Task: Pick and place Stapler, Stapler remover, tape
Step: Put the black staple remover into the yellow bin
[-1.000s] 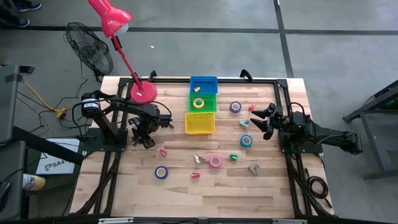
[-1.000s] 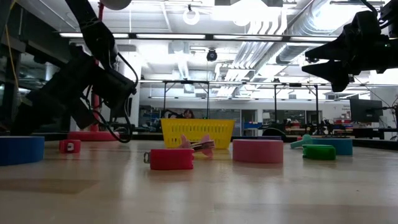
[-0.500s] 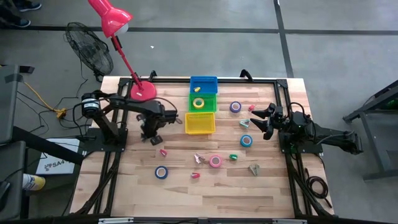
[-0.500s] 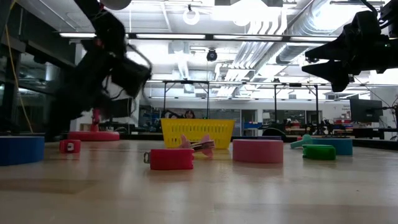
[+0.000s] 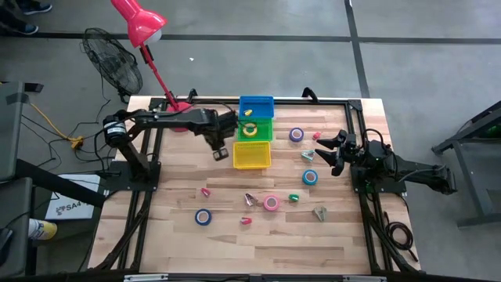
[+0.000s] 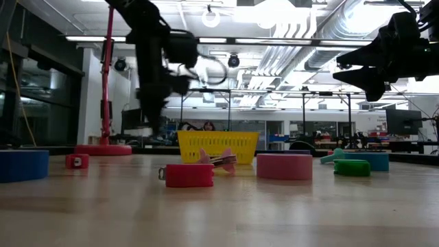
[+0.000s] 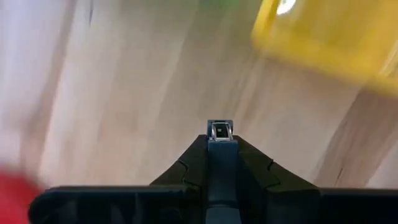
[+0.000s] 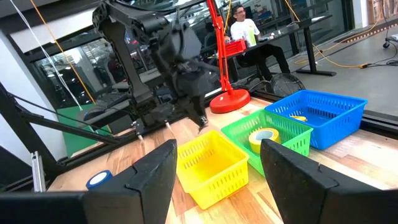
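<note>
Reaching across the table (image 5: 156, 235), the left gripper (image 5: 220, 152) hung just beside the yellow basket (image 5: 252, 155), its jaws closed narrow on a small dark object (image 7: 220, 132) (too blurred to name). The right gripper (image 5: 329, 153) waited above the table's right side with jaws wide and nothing between them. One yellow tape roll (image 5: 250, 130) lay in the green basket (image 5: 256, 119); blue tape rolls (image 5: 203, 217) and a pink tape roll (image 5: 271, 203) lay on the table.
</note>
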